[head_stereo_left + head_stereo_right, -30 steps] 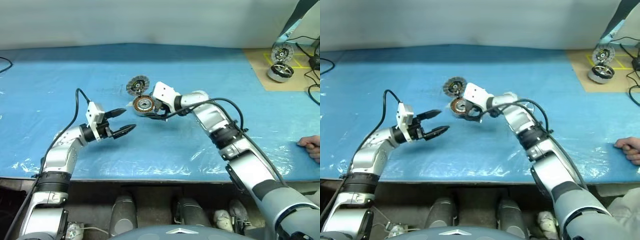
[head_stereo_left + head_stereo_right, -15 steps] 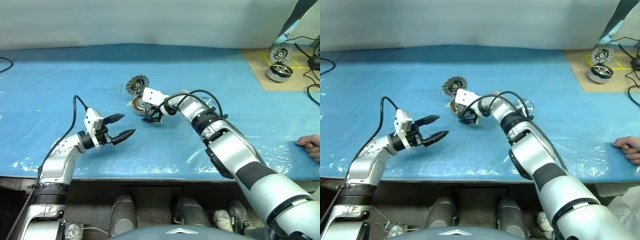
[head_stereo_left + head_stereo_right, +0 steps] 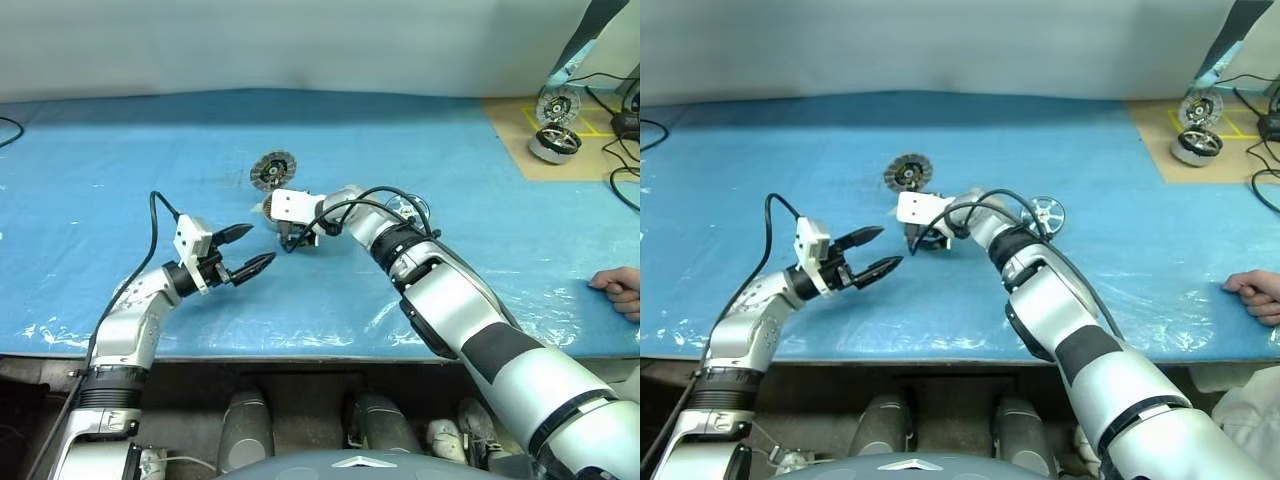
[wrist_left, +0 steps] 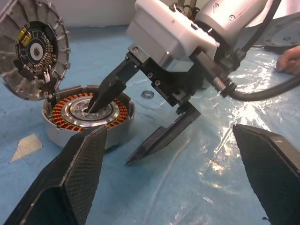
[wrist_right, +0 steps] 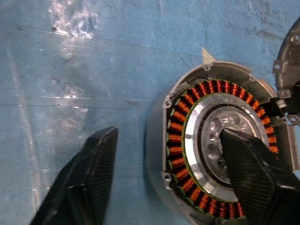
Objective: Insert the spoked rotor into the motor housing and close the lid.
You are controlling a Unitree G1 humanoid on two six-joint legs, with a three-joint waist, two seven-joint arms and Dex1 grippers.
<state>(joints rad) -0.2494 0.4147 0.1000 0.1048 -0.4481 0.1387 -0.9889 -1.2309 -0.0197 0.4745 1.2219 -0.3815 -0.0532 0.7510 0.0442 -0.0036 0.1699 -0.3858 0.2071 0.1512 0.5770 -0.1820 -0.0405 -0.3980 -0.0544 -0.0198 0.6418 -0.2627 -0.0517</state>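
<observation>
blue table cover [image 3: 120, 160], brown mat [image 3: 520, 140], person's hand [image 3: 618, 290]

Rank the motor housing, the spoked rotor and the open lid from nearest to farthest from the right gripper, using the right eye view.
1. motor housing: at the right gripper, one finger inside it.
2. lid: standing open just behind the housing.
3. spoked rotor: off to the robot's right, beside the forearm.

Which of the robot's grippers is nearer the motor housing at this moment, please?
Right. The right gripper straddles the motor housing's wall; the left gripper hovers apart, short of it.
</observation>
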